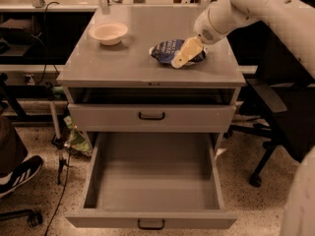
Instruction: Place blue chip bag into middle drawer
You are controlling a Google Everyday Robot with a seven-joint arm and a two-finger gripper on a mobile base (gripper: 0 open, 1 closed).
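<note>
The gripper sits low over the right half of the worktop, its cream tip pointing down and to the left, right against the front right part of the bag. Whether it is open or closed on the bag cannot be told. The white arm reaches in from the upper right corner of the view. The bag, dark blue with white print, lies crumpled on the worktop, right of centre and about midway between the back and front edges, well clear of the right edge. A pale bowl stands upright near the back left corner, well apart from the bag. Under the worktop is a dark slot, then a closed drawer front with a black handle. Below it the drawer is pulled far out toward the camera, its grey floor bare and its own black handle at the front edge. On the speckled floor, a green-patterned bag lies against the cabinet's left side, a black shoe shows at the left, and a black chair stands to the right of the cabinet.
</note>
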